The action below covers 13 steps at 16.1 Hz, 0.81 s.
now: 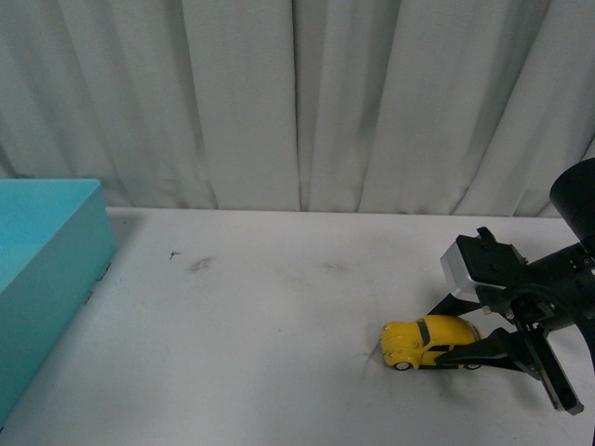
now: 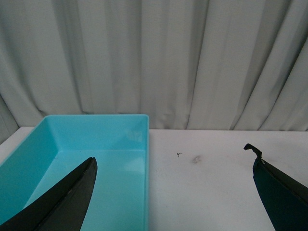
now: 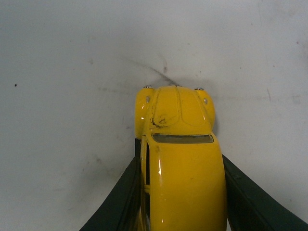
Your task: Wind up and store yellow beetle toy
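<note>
The yellow beetle toy (image 1: 428,340) stands on its wheels on the white table at the right, nose pointing left. My right gripper (image 1: 463,346) is shut on it, one black finger on each side of its rear body. In the right wrist view the toy (image 3: 180,159) fills the space between the two fingers (image 3: 120,202), its hood and windscreen showing. My left gripper (image 2: 173,192) is open and empty, its black fingertips (image 2: 72,197) wide apart above the teal box's near corner and the table. The left arm does not show in the front view.
An open teal box (image 1: 56,255) stands at the table's left edge; it also shows in the left wrist view (image 2: 96,125), empty inside. A grey curtain (image 1: 297,102) hangs behind the table. Dark smudges (image 1: 200,265) mark the white table (image 1: 279,353).
</note>
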Each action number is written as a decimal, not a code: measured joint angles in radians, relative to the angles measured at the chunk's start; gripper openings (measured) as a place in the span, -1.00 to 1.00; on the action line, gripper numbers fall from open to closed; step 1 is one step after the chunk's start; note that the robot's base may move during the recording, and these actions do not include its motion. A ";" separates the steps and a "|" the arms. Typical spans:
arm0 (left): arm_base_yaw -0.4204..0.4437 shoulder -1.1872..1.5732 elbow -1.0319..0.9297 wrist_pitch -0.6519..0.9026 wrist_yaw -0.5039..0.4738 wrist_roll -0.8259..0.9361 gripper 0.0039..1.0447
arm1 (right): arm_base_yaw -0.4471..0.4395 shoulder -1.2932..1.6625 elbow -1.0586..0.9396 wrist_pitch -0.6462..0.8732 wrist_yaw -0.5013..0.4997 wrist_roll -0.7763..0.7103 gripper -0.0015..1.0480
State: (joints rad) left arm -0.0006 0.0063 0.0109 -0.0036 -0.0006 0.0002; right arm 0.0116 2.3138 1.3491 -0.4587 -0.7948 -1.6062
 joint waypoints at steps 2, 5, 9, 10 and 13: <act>0.000 0.000 0.000 0.000 0.000 0.000 0.88 | -0.023 -0.013 -0.032 0.005 -0.007 -0.004 -0.21; 0.000 0.000 0.000 0.000 0.000 0.000 0.88 | -0.074 -0.027 -0.086 0.009 -0.039 -0.037 -0.21; 0.000 0.000 0.000 0.000 0.000 0.000 0.88 | -0.133 -0.034 -0.154 0.029 -0.095 -0.091 -0.21; 0.000 0.000 0.000 0.000 0.000 0.000 0.88 | -0.140 -0.035 -0.163 0.032 -0.100 -0.095 -0.21; 0.000 0.000 0.000 0.000 0.000 0.000 0.88 | -0.191 -0.039 -0.190 0.031 -0.111 -0.121 -0.21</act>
State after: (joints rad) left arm -0.0006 0.0063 0.0109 -0.0036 -0.0006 0.0002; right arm -0.1795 2.2745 1.1587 -0.4282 -0.9054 -1.7275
